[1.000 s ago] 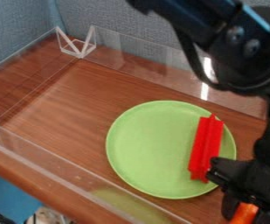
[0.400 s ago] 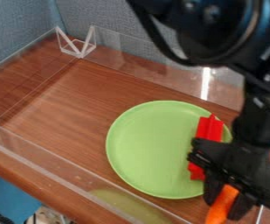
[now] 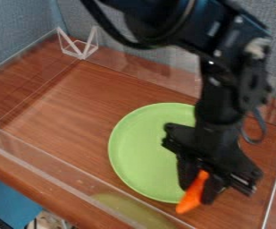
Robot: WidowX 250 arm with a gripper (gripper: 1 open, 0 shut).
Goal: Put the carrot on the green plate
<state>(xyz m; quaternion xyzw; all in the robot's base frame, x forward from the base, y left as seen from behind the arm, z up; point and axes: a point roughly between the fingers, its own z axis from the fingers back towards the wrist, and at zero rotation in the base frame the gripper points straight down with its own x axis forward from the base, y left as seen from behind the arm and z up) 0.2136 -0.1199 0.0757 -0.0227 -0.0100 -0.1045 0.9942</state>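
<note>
We have swung the gripper (image 3: 207, 175) leftward over the green plate (image 3: 138, 152), jaws clamped on the carrot (image 3: 195, 196), ready for lowering.

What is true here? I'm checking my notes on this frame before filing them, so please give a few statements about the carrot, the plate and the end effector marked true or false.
1. The end effector is shut on the carrot. True.
2. The carrot lies flat in the middle of the green plate. False: it hangs from the end effector at the plate's near right edge.
3. The green plate sits on a wooden surface. True.
4. The carrot's orange body sticks out above the end effector. False: it pokes out below.
5. The arm covers part of the plate. True.
</note>
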